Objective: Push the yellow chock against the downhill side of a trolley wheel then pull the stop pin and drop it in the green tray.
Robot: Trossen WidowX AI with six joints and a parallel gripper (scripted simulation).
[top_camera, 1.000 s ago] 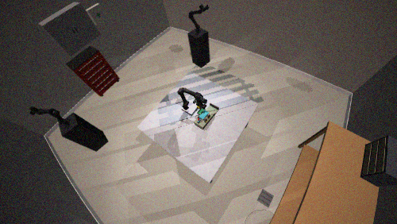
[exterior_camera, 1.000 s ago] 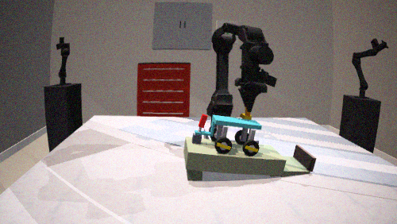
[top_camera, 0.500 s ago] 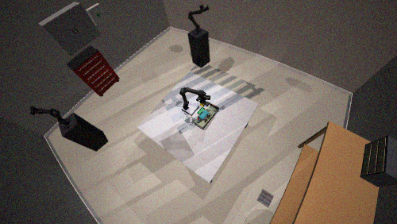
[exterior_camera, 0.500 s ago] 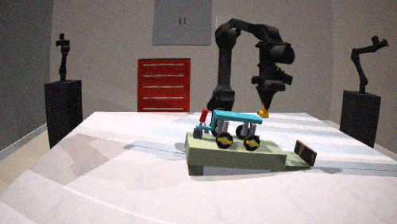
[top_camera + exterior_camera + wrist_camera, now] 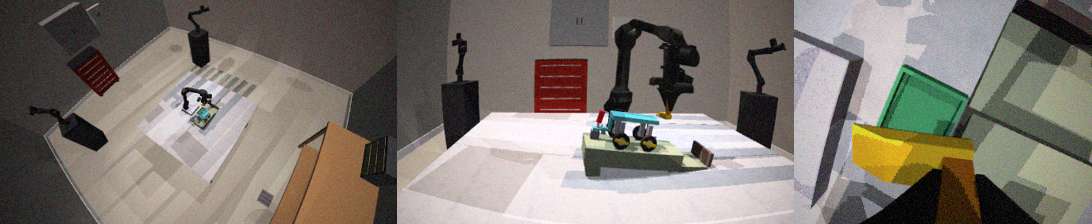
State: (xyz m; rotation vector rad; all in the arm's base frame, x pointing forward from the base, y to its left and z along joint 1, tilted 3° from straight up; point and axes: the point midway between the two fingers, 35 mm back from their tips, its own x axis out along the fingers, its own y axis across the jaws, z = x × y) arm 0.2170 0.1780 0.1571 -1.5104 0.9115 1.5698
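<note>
The trolley [image 5: 634, 117] [image 5: 203, 115], with a cyan deck, stands on the pale green ramp [image 5: 635, 160] [image 5: 991, 82]. The red-headed stop pin [image 5: 600, 116] stands upright, slightly tilted, at its uphill end. My gripper [image 5: 668, 106] [image 5: 956, 180] is shut on the orange handle of the yellow chock [image 5: 664, 115] [image 5: 894, 156] [image 5: 202, 104]. It holds the chock beyond the far side of the ramp, near the ramp's downhill part. The green tray [image 5: 923, 107] lies just past the chock in the wrist view, beside the ramp's long edge. The trolley is outside the wrist view.
A brown end board [image 5: 703, 154] stands at the ramp's low end and shows at the wrist view's top right. A pale slab [image 5: 816, 107] with dark sides lies left of the tray. Two other arms stand on black pedestals [image 5: 199, 49] [image 5: 83, 133] away from the table.
</note>
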